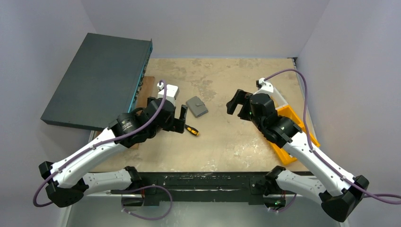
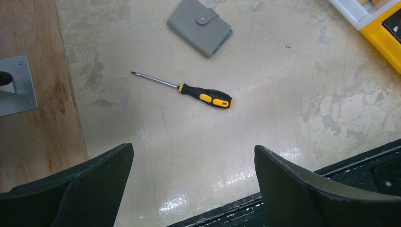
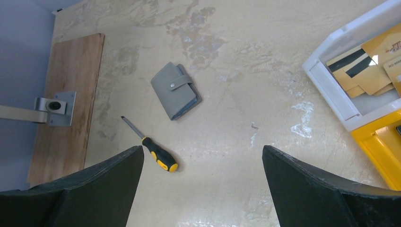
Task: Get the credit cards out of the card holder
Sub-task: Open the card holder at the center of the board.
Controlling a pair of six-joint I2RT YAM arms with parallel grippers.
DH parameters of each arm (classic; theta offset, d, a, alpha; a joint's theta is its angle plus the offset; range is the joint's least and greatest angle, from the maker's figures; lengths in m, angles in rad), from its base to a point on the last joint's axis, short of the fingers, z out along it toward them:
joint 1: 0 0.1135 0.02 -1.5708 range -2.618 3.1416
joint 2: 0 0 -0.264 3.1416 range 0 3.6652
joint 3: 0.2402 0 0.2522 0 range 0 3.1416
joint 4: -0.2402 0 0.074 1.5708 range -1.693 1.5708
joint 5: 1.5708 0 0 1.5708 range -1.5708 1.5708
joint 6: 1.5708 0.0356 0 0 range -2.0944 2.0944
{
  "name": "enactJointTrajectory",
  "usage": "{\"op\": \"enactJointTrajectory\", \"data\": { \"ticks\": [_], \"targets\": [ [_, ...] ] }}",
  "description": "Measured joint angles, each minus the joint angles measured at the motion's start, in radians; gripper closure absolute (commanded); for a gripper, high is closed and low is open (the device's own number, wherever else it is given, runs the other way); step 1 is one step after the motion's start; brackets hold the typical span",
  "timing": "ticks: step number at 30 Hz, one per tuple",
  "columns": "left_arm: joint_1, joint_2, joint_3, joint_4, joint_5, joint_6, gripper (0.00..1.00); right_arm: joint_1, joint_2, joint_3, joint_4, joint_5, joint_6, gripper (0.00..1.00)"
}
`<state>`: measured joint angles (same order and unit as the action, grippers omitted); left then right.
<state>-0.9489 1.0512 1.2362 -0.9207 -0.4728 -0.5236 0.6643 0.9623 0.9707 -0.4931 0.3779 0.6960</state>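
The card holder (image 1: 197,107) is a small grey wallet lying shut on the table, its tab snapped down. It also shows in the left wrist view as the card holder (image 2: 199,27) and in the right wrist view as the card holder (image 3: 175,91). No credit cards show in it while it is folded. My left gripper (image 1: 181,119) hovers just left of it, open and empty; its jaws (image 2: 194,156) stand wide over bare table. My right gripper (image 1: 236,101) hangs to the wallet's right, also open and empty, seen again from its wrist (image 3: 203,156).
A black-and-yellow screwdriver (image 2: 203,94) lies near the wallet. A white tray (image 3: 328,92) holding gold cards (image 3: 373,66) with black stripes sits by an orange bin (image 1: 291,137) on the right. A large dark box (image 1: 99,80), a wooden board (image 3: 71,94) and a metal bracket (image 3: 54,106) stand left.
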Motion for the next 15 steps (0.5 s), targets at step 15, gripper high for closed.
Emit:
{"op": "enactJointTrajectory", "data": {
  "ticks": [15],
  "targets": [
    [0.14, 0.072, 0.018, 0.04, 0.164, 0.038, 0.0, 0.0, 0.345, 0.125, 0.106, -0.064, -0.053, 0.12]
  ]
}}
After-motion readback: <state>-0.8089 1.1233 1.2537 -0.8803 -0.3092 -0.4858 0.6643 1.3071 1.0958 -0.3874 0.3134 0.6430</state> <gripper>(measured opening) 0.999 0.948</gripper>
